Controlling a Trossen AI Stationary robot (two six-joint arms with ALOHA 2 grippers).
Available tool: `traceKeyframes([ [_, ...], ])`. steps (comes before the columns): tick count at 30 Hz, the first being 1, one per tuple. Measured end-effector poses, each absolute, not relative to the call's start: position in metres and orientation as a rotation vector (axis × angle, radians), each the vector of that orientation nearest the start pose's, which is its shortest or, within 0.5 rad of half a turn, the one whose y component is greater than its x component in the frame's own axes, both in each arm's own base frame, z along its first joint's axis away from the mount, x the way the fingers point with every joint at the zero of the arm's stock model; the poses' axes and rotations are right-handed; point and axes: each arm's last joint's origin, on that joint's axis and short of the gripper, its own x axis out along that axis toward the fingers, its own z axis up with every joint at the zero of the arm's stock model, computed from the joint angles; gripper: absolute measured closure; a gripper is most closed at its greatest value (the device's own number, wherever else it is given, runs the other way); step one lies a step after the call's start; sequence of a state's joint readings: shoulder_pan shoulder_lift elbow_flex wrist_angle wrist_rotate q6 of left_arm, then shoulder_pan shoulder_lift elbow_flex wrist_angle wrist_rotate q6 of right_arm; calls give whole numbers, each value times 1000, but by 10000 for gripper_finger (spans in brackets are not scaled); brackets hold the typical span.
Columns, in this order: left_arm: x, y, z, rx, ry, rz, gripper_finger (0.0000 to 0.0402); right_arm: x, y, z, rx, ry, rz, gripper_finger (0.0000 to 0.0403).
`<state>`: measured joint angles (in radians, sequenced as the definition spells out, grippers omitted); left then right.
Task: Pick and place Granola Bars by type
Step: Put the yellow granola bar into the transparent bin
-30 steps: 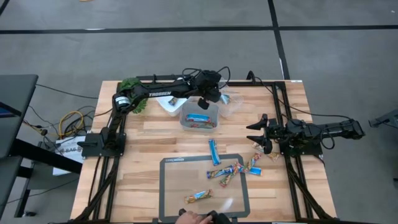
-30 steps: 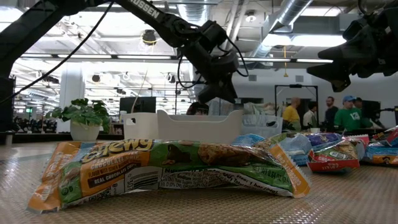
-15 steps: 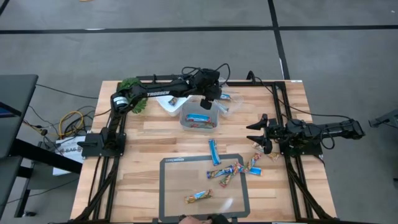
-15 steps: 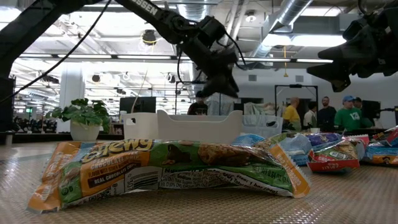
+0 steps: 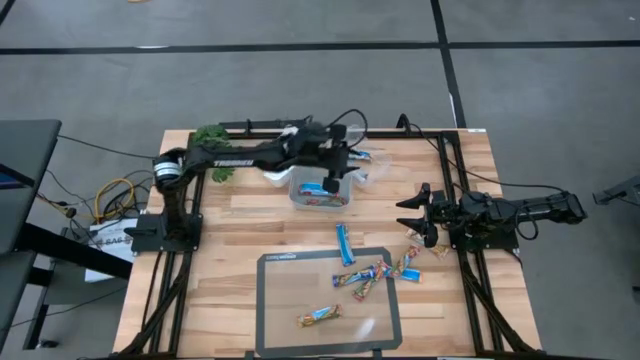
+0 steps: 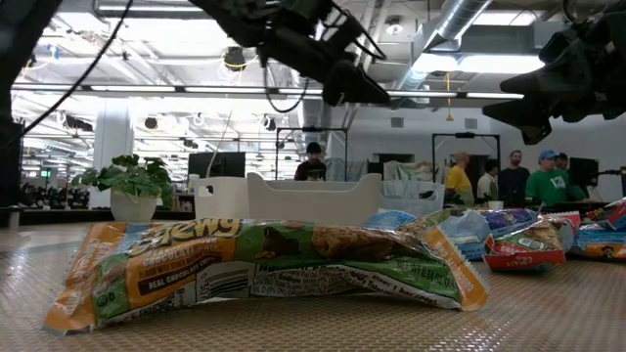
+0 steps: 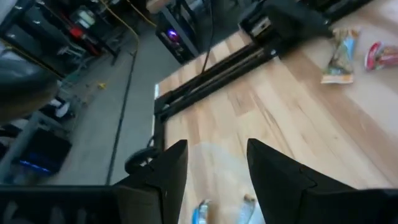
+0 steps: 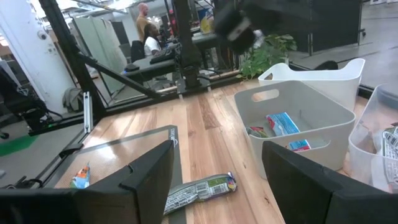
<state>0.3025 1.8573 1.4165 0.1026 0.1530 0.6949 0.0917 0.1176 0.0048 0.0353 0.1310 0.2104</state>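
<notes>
Granola Bars in shiny crinkled wrappers lie beside your white tub; left end effector above it and right end effector both are partly open, empty.

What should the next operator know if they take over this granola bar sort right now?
Left gripper: open, empty, above the near tub.
Right gripper: open, empty, waiting at the table's right side, above the wood.
Done: a few bars lie in the near tub, a bright blue one among them. Another white tub stands behind it; its contents are not visible.
Left: one blue bar at the mat's far edge, a cluster of mixed bars on the mat's right part, a single bar near the mat's front, and one under the right arm.
</notes>
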Motion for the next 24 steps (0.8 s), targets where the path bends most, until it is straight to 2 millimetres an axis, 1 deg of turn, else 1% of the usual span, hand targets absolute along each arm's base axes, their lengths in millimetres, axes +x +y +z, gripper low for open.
traceKeyframes([
  [6,379,91,264,466,295,40,242,104,6,159,202,72,-48,163],
  [11,348,62,250,361,251,18,242,104,6,159,202,71,-49,163],
  [18,311,20,221,236,314,-72,242,104,6,159,202,71,-49,163],
  [24,291,-14,202,154,398,-161,242,104,6,159,202,72,-49,163],
])
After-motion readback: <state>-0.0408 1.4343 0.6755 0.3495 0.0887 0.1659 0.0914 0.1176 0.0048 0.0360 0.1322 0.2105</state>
